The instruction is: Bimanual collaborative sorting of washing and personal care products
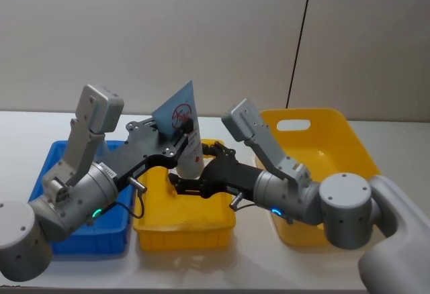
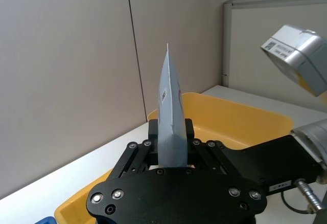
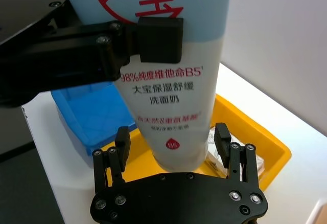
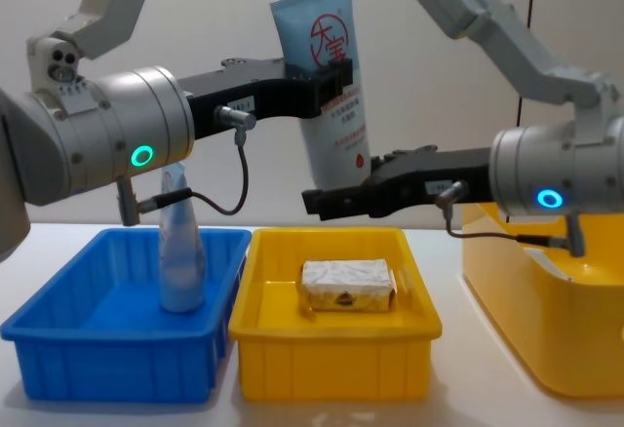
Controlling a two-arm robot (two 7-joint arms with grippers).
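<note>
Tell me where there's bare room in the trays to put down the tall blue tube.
The blue plastic tray has bare floor left of the pale blue tube standing in it. The small yellow tray is free around the whitish wrapped bar, but both grippers and the tall light-blue squeeze tube crowd above.

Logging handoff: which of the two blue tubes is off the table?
The tall light-blue tube with red logo, clamped by the left gripper; the pale blue tube stands in the blue tray.
</note>
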